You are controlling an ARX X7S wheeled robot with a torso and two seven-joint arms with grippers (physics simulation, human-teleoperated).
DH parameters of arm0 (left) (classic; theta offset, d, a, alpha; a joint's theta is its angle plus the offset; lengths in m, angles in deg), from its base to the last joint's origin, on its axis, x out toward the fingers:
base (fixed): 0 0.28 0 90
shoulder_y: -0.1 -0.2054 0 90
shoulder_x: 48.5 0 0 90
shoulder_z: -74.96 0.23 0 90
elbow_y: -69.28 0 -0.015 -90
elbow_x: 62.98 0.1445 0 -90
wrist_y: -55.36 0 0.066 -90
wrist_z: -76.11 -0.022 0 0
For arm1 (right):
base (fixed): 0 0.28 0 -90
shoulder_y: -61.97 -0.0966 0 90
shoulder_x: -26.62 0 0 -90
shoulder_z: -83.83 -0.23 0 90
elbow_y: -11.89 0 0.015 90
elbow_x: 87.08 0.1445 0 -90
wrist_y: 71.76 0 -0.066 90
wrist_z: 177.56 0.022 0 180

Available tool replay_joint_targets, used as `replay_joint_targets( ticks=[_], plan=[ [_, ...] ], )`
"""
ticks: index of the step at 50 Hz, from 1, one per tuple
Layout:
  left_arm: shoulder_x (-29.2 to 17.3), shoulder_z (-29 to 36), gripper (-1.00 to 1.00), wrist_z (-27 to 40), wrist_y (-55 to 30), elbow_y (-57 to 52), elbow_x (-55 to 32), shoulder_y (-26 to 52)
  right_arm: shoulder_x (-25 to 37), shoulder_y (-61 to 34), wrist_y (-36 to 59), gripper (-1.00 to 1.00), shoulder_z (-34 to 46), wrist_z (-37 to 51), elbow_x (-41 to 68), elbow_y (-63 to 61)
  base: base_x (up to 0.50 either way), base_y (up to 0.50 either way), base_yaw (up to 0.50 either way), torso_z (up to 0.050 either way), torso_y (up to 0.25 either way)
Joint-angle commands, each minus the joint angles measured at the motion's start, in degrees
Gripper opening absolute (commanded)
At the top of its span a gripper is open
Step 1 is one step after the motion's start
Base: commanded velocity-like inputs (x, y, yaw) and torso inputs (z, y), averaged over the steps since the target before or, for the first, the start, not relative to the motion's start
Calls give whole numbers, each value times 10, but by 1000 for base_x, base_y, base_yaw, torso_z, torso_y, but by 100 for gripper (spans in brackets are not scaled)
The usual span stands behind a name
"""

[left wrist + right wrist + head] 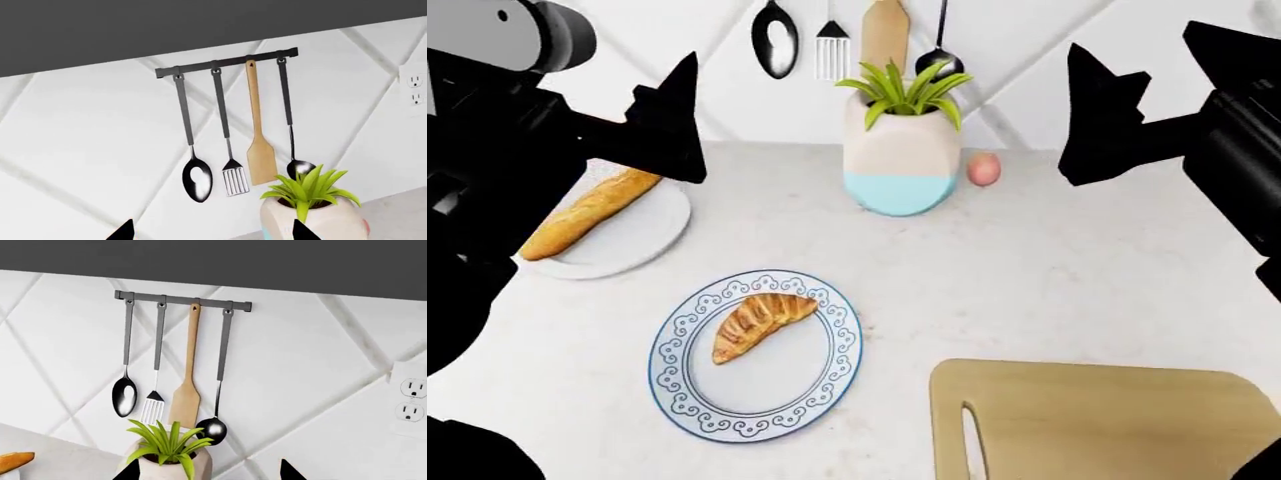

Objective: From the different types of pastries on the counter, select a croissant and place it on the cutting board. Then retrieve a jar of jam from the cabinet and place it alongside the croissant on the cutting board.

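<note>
The croissant (761,322) lies on a round blue-patterned plate (691,405) on the white counter (1068,270). A long baguette-like loaf (587,212) rests on a plain white plate (627,248) to its left. The tan cutting board (1121,420) with its slot handle lies bare at the front right. My left gripper (681,120) hovers high above the loaf's plate, open and empty (215,232). My right gripper (1081,115) hangs raised at the right, also open with nothing between its fingers (210,472). The jar of jam is out of view.
A white and pale-blue pot with a green plant (901,150) stands at the back wall, a small pink egg-shaped object (984,169) beside it. Utensils hang on a rail (227,62) under a dark cabinet underside (200,25). A wall outlet (410,400) sits to the right.
</note>
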Motion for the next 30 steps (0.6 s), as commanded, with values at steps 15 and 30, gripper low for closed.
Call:
replay_joint_targets(
  ticks=[15,30],
  plan=[
    [-31,43,100,29,-1,5,-126,-31,28,3,-26,100,16,39,35,19,48,3,0,0,0],
    [-108,106,100,20,-8,116,-282,-24,38,19,-62,100,29,33,27,24,0,0,0,0,0]
  ],
)
